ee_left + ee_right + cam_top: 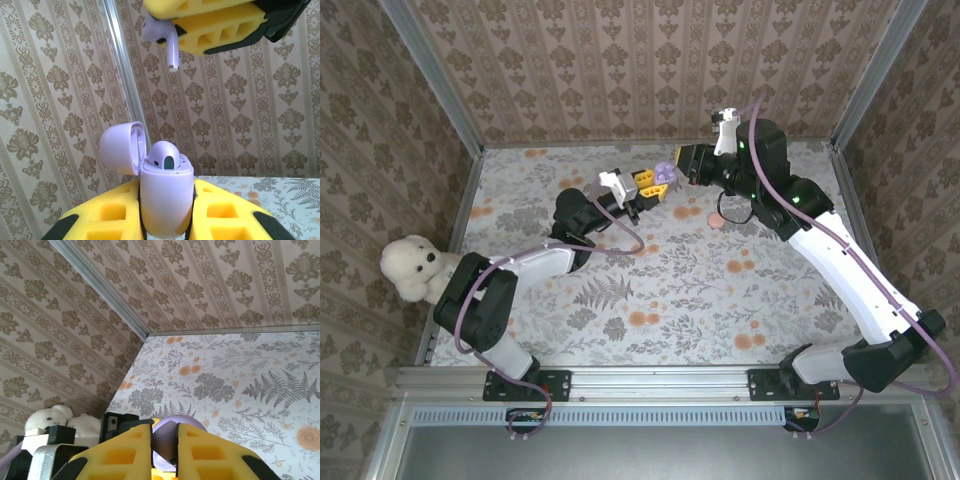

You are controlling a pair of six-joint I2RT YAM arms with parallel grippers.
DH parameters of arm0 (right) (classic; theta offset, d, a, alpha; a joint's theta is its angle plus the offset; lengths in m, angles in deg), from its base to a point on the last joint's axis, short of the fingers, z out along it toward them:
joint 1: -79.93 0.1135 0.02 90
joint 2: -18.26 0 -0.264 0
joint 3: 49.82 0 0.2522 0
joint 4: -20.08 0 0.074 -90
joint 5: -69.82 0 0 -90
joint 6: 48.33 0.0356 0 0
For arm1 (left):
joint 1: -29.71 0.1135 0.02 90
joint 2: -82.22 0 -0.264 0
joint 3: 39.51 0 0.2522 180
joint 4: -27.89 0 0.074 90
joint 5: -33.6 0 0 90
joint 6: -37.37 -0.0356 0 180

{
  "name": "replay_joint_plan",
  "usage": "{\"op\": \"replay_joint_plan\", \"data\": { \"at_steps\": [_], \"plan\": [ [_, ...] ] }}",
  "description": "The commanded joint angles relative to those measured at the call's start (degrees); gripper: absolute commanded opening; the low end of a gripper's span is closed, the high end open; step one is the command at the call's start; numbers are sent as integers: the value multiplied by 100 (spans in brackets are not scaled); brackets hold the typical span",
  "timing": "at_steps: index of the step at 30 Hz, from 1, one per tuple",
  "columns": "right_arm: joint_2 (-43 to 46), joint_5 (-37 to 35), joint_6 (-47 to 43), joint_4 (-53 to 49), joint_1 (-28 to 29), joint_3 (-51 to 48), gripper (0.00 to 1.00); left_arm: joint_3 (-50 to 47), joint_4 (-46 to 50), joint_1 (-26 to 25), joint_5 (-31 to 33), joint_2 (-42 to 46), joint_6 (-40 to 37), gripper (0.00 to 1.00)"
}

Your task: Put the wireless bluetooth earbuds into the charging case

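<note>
**Case and earbud both held in mid-air over the upper centre of the desk**

The overhead view places the left gripper (648, 184) and right gripper (683, 160) nose to nose at upper centre above the flowered desk (700, 290), but the purple items are too small to read there. The left wrist view supplies the detail. The charging case (167, 195) stands upright at bottom centre, clamped between the left gripper's yellow fingers (200, 190). Its lid (120, 147) is hinged open to the left, with a seated earbud (162, 156) in it. At the top of that frame the loose earbud (161, 31) hangs stem down, above the case and clear of it. The right wrist view shows the right gripper's jaws closed on it. Open desk lies below. The papered wall (240, 100) and metal corner post (125, 75) stand behind, and a teddy bear (412, 265) sits by the desk's left rim.
</note>
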State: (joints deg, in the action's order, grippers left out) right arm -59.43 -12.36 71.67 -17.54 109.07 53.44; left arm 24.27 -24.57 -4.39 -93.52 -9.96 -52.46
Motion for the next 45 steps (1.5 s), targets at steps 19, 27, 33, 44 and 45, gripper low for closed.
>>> {"op": "replay_joint_plan", "data": {
  "at_steps": [19,27,33,44,45],
  "plan": [
    [-154,177,91,286,101,-241,17,288,-296,-52,188,-107,85,0],
    [-419,185,79,293,136,-261,17,249,-372,-52,185,-108,124,0],
    [-480,177,64,283,145,-271,17,220,-381,-52,188,-72,125,0],
    [-565,187,-158,139,272,-309,17,214,-409,-43,258,-72,137,0],
    [-563,164,-184,119,296,-334,17,208,-410,-43,266,-76,144,0]
  ]
}}
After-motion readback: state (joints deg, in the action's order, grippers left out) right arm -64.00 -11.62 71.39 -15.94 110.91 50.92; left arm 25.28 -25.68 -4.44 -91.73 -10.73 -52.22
